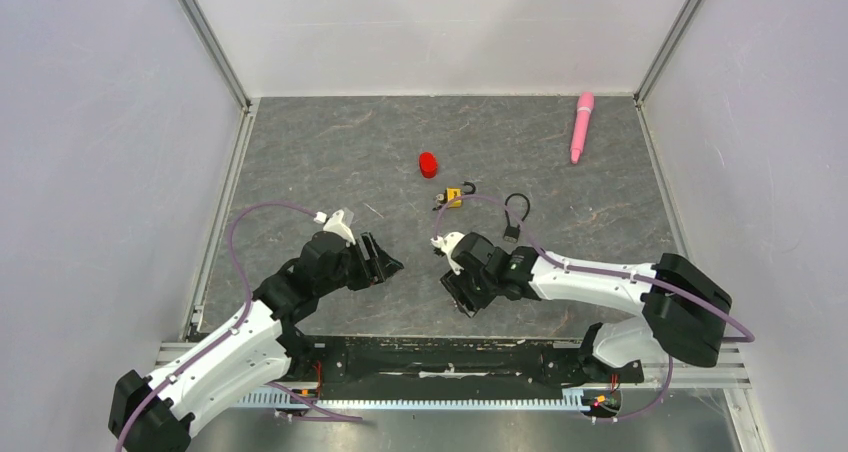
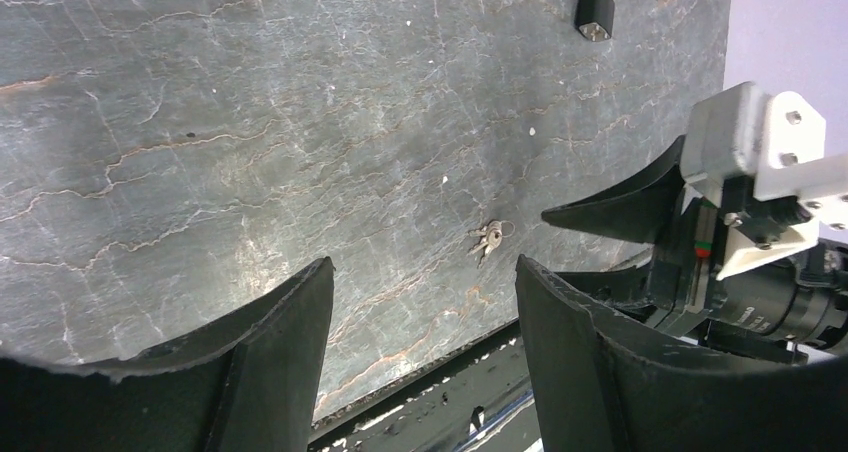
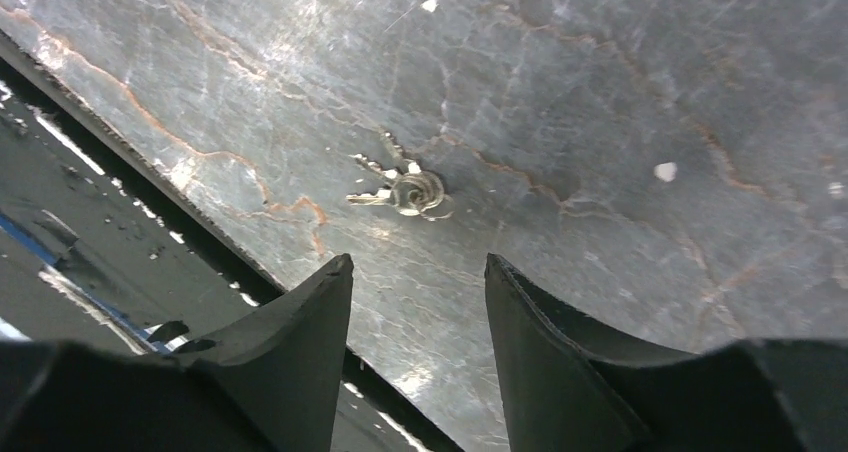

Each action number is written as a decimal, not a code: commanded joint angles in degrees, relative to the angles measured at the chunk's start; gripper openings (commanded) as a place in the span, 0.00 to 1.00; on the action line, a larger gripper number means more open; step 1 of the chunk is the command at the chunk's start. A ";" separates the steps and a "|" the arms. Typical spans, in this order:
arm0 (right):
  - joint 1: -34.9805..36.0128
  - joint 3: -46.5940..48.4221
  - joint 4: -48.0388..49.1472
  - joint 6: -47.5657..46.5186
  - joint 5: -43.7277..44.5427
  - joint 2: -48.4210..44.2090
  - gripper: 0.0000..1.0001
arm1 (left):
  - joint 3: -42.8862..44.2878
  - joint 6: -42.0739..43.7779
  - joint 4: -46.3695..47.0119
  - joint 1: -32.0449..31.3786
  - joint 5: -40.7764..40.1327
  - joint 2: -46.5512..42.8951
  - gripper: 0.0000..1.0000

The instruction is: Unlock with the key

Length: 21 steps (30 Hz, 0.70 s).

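The key (image 3: 405,190), a tiny silvery bunch on a ring, lies flat on the dark stone-pattern table near its front edge. My right gripper (image 3: 418,260) hovers just short of it, open, with nothing between its fingers. The left wrist view shows the same key (image 2: 488,238) slightly beyond and right of my left gripper (image 2: 423,264), which is open and empty. From above, the left gripper (image 1: 385,262) and right gripper (image 1: 462,294) face each other low over the front of the table. The yellow padlock (image 1: 452,196) lies farther back, apart from both.
A black cord loop with a block end (image 1: 515,217) lies right of the padlock. A red cap (image 1: 428,164) stands behind it, and a pink pen (image 1: 581,127) lies at the back right. The table's front edge and black rail (image 3: 120,242) run close beneath the grippers.
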 commanded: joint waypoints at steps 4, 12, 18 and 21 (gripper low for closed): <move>-1.54 7.83 -6.17 -14.65 2.10 2.77 0.54 | 2.27 0.19 -1.70 0.14 -1.30 -1.84 0.72; -1.79 13.36 -8.68 -30.96 -6.04 9.74 0.52 | 5.07 3.92 -10.64 0.14 -9.53 -4.66 0.72; -1.37 15.51 -10.82 -37.30 -5.95 13.28 0.52 | 11.35 10.33 -21.90 0.14 -23.09 -8.91 0.72; -0.63 16.07 -11.22 -38.65 -6.57 14.98 0.52 | 13.26 12.03 -24.89 0.14 -26.33 -9.97 0.72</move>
